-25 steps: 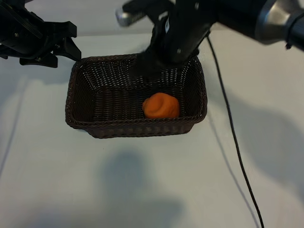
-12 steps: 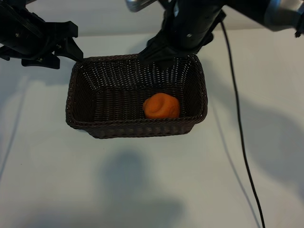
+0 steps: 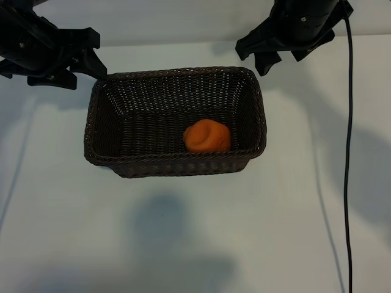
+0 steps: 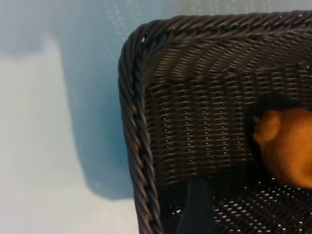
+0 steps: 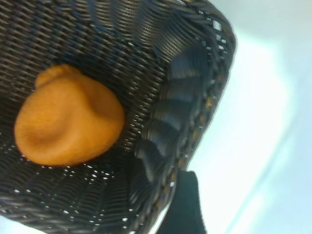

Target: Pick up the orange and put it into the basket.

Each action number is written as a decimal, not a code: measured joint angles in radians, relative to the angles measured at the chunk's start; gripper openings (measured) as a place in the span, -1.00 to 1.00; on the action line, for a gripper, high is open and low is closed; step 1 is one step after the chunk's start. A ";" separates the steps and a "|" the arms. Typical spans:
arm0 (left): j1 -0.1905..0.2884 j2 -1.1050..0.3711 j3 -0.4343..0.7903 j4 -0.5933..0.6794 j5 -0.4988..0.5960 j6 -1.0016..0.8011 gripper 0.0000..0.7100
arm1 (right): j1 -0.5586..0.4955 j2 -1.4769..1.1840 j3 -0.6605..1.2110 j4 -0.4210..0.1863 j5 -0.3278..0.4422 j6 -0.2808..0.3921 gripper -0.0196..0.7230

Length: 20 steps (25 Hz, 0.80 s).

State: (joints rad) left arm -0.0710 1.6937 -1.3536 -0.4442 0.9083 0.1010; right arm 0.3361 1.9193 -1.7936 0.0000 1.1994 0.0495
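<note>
The orange (image 3: 207, 136) is lying on the floor of the basket (image 3: 98, 131), toward the end nearer the right arm and close to the long wall that faces the exterior camera. Nothing is touching it.

The right gripper (image 3: 272, 56) is hanging above the desk (image 3: 195, 238) just outside the basket's far corner on that side, its fingers (image 3: 267, 63) spread and released, holding nothing. The orange is sitting well apart from them, down inside the basket, with the braided rim between the two. In the right wrist view the orange (image 5: 68, 121) is filling much of the basket's woven floor, and one dark fingertip (image 5: 184, 204) is showing beyond the rim (image 5: 195, 141), over the pale desk rather than over the fruit.

The left gripper (image 3: 85, 58) is waiting at the opposite far corner, also outside the rim, fingers parted and empty. In its wrist view one fingertip (image 4: 196, 207) is appearing over the basket's corner, and the orange (image 4: 287, 146) is lying at the far side of the weave, clear of that finger.

The desk is plain, pale and matte, and is carrying soft grey shadows of the arms. A thin black cable (image 3: 348, 152) is running across it on the right side. The basket is sitting flat on the desk.
</note>
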 joint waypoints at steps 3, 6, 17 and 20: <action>0.000 0.000 0.000 -0.001 0.001 0.000 0.66 | 0.000 0.000 0.000 0.000 0.001 -0.010 0.66; 0.000 0.000 0.000 -0.001 0.001 0.000 0.66 | 0.000 0.000 0.000 0.000 0.001 -0.011 0.66; 0.000 0.000 0.000 -0.001 0.001 0.000 0.66 | 0.000 0.000 -0.001 0.006 0.014 -0.010 0.65; 0.000 0.000 0.000 -0.001 0.001 0.000 0.66 | 0.000 0.000 -0.001 0.010 0.014 -0.011 0.65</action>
State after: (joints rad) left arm -0.0710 1.6937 -1.3536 -0.4450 0.9092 0.1010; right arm 0.3357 1.9193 -1.7946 0.0099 1.2135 0.0385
